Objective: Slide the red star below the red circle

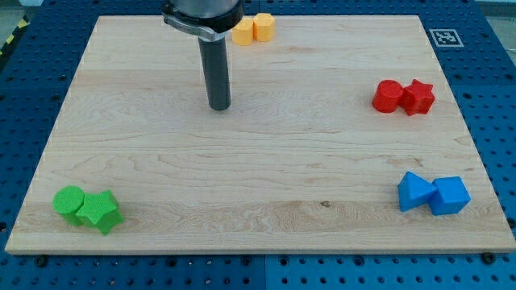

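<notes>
1 pale wooden board (pixel 266 177) lay on a blue pegboard (pixel 32 80), the red star (pixel 418 97) touching the red circle (pixel 389 96) on its right, my tip (pixel 219 107) bare, well left of both.

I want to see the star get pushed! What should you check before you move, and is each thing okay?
1. My tip shows and rests on the wooden board: ok.
2. Red star found, at the view's right: ok.
3. Red circle found, touching the star's left side: ok.
4. Star already below the circle: not ok, they sit side by side.
5. My tip next to the star: not ok, it is far to the view's left.
6. Space below the circle is free; the blue blocks lie lower: ok.
</notes>
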Controlling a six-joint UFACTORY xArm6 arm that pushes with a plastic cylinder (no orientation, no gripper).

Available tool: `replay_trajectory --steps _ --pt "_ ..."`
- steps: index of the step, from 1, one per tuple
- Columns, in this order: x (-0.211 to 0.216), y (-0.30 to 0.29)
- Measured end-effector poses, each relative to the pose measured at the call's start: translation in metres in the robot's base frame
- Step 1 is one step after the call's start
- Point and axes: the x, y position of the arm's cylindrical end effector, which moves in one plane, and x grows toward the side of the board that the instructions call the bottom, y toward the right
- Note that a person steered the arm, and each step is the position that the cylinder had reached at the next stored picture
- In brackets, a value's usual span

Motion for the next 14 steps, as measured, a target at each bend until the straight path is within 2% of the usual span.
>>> replay_trajectory --steps 2,4,5,7,9,11,12,14 --pt "-0.01 0.006" --pt "-0.046 0.079" --pt "-0.047 0.114" --pt "-0.057 0.132" --pt "-0.068 0.239" --pt "-0.068 0.263" --pt "-0.064 0.298" --pt "-0.005 0.318"
